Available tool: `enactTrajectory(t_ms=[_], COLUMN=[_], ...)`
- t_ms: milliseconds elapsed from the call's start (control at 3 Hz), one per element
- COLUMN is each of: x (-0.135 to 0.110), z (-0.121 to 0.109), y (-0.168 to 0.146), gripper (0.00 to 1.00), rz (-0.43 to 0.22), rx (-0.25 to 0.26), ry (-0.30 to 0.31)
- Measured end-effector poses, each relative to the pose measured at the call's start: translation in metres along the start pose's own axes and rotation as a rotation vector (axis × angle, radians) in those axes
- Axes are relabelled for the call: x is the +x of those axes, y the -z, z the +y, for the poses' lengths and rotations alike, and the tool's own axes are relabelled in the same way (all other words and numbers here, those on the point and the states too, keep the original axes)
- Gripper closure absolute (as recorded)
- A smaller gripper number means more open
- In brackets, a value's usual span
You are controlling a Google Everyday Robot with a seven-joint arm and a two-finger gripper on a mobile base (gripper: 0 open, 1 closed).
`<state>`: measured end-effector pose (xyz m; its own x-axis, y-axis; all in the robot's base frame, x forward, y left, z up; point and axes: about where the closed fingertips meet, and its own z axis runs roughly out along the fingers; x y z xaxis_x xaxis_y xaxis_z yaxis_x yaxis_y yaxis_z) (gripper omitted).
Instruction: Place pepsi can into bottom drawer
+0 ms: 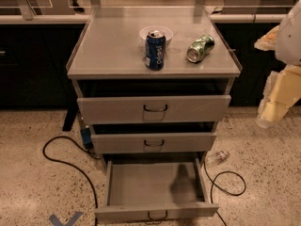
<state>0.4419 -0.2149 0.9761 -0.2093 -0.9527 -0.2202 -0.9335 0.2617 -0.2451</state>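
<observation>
The pepsi can [155, 50], dark blue with white lettering and a silver top, stands upright near the middle of the grey cabinet top [108, 51]. The bottom drawer [136, 185] is pulled out and nothing shows inside it; a shadow falls on its right half. My arm with the gripper [266, 120] hangs at the right edge of the view, beside the cabinet and above its top, well apart from the can.
A green and silver can [200, 48] lies on its side to the right of the pepsi can. A white bowl [165, 32] sits just behind the pepsi can. The two upper drawers [154, 109] stand slightly out. Black cables [61, 155] and a small clear bottle [217, 157] lie on the floor.
</observation>
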Motion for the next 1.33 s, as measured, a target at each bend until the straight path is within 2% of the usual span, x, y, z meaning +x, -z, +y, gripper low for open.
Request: enactTrajectory(t_ms=[333,667,1000,1333], x=[-0.009,-0.038,-0.107,-0.132], z=[0.001,-0.018,-0.038,-0.051], y=[-0.011,-0.03,-0.034,-0.029], gripper=[0.0,0.0,0.0,0.0], rz=[-0.091,-0.342,-0.683,-0.858], rx=[-0.058,-0.145,-0.242,-0.278], ry=[0.014,0.122,0.217,0.223])
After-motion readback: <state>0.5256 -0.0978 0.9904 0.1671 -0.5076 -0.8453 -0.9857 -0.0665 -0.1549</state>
